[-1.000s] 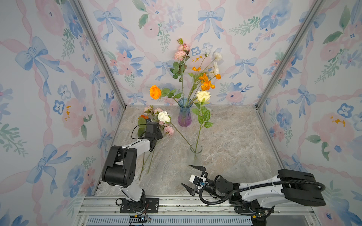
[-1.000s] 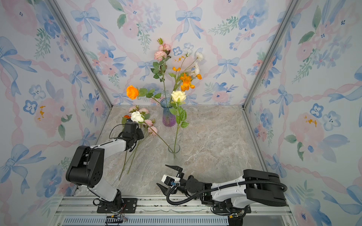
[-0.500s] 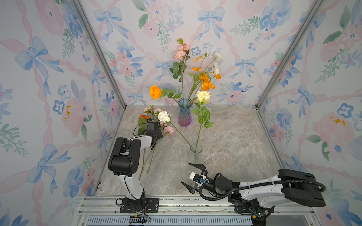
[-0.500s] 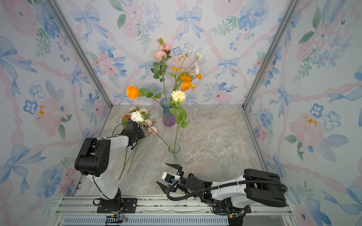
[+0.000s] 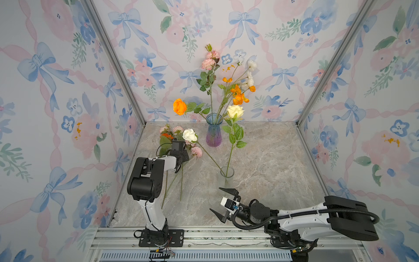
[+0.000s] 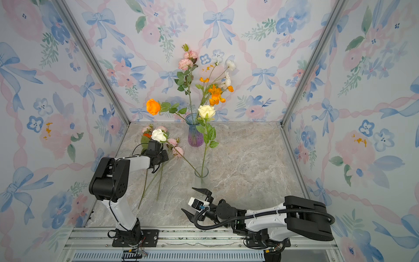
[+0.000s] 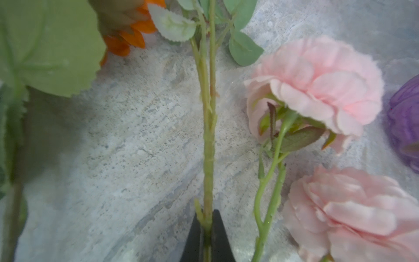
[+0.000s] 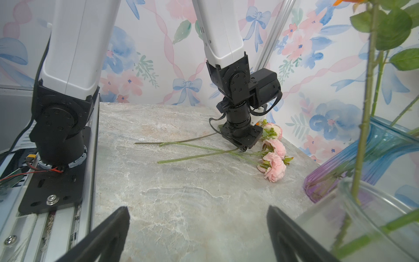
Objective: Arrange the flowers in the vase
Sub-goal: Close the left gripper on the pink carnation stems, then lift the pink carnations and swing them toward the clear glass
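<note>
Left wrist view, grip check: what are your jaws on? (Note-taker)

Your left gripper is pinched tight on one green stem, on the bare stalk below its fork. I cannot tell which bloom it carries. (Observer)

Where does everything else sit? (Note-taker)

In both top views the loose flowers lie on the marble table at far left, stalks pointing near. They include the pink carnations and an orange sunflower half hidden by the wrist. The blue-and-purple vase stands far centre, already holding several blooms. The clear glass vase, nearer, holds a white rose and a cream rose. Your right gripper is spread wide and empty, just on the near side of the clear glass vase. (Observer)

Handling notes? (Note-taker)

This is judgement only. The stem looks light, wiry and top-heavy, so expect it to pivot in the pinch. Keep to the bare stalk, since the leaves and petals look soft and would probably crush or slip. The carnation stalk lies just beside your grip and may drag along. Both vases look easy to tip, with the long stems acting as levers. (Observer)
</note>
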Controlling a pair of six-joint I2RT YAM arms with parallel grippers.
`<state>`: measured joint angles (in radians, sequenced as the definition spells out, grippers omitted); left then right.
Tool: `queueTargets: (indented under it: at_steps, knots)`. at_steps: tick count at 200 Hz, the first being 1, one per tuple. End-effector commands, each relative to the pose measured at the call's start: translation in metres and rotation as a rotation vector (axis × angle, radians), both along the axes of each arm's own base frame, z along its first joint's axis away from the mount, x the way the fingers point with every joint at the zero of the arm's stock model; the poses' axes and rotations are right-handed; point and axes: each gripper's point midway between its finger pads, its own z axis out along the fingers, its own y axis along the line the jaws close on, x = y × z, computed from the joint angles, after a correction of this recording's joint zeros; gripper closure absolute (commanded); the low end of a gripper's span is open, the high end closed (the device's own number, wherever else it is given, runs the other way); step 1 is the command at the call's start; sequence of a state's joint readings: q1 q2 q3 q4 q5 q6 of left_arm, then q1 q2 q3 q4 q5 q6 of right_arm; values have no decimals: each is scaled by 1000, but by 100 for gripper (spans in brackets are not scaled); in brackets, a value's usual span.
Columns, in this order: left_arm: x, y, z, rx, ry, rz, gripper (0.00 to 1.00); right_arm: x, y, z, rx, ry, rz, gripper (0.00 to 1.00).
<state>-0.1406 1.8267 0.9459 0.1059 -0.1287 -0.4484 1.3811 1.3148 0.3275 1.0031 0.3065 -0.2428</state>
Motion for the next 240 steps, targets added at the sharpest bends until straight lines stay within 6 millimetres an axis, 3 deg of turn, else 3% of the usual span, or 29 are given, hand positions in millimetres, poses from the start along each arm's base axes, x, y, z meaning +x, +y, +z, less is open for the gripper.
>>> queueTargets:
  at_steps: [1,71,107,115,151,170,212,236,240]
  knots:
    - [-7,3,24,17,-42,-25,100,4,1,14,47,10,-4,3]
    - [-38,29,93,75,-201,81,100,5,-6,19,67,10,-10,3]
    - [-69,38,134,40,-332,134,100,9,-20,28,115,34,-18,3]
    - [-81,37,132,33,-338,130,100,9,-22,29,115,35,-20,3]
    - [-115,37,180,-29,-518,128,100,8,-31,37,138,26,-24,3]
    - [-128,31,214,-51,-618,76,100,9,-37,40,151,23,-31,3]
    - [-168,22,315,-75,-907,-8,100,18,-50,43,149,5,-74,3]
    - [-188,-11,363,-99,-1068,-211,100,22,-59,48,165,3,-94,3]
    - [-196,-13,383,-107,-1120,-226,100,22,-60,48,164,3,-96,3]
